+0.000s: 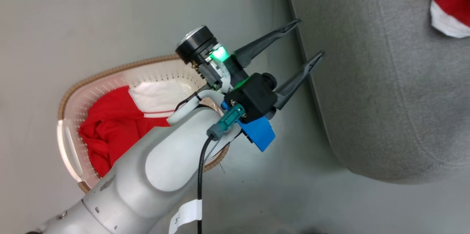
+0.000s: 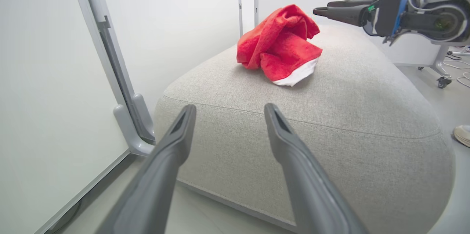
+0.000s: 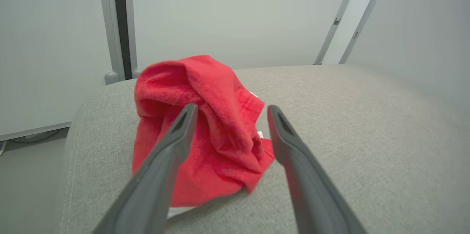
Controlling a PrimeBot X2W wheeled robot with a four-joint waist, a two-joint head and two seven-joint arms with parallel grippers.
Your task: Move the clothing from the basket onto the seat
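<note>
The pale, smooth left forearm [image 1: 158,168] is reaching toward the sofa [image 1: 385,79]. The left gripper [image 1: 310,37] is holding its two long dark fingers spread and empty, pointing at the sofa's rounded edge without touching it. Beneath the forearm, on the side away from the sofa, the cream perforated basket [image 1: 110,70] with its brown woven rim is sitting on the smooth grey floor [image 1: 55,24], with a crumpled red garment with white trim [image 1: 110,127] lying inside. Bare floor is separating the basket from the sofa. Over the sofa's coarse light grey top, the right gripper [image 3: 232,107] is hovering with its fingers apart above a bunched red garment [image 3: 205,123] resting there. White wall panels [image 2: 55,79] are standing just behind the sofa.
</note>
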